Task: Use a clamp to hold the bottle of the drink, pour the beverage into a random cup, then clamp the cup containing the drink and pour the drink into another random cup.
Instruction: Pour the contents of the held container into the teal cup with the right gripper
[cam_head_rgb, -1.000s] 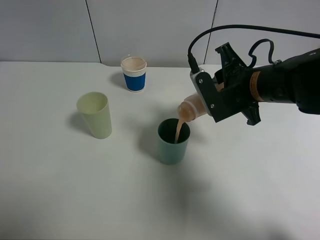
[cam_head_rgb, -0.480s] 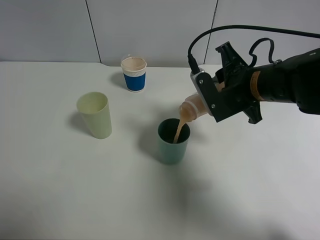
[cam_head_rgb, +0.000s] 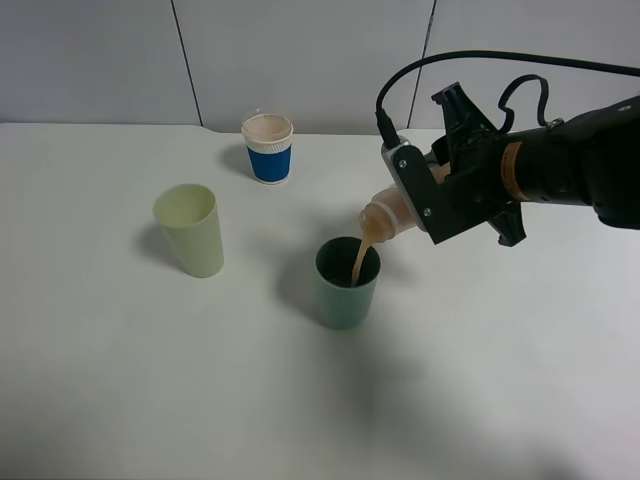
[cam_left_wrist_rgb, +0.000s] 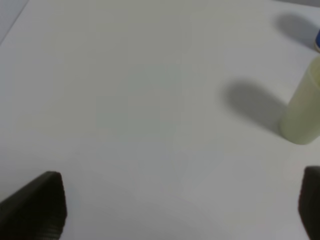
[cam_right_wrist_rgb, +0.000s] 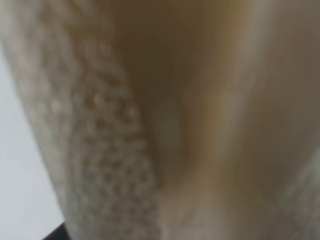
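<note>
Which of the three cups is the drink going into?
The teal cup, right under the tilted bottle; the beige stream runs into it. The pale green cup and blue-sleeved cup stand apart.

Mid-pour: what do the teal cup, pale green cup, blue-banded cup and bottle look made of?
Teal cup: probably plastic, smooth, matte, one even colour. Pale green cup: likely the same plastic, plain smooth wall. Blue-banded cup: looks like paper, with white rim and blue sleeve. Bottle: translucent plastic, since beige liquid shows through its neck.
</note>
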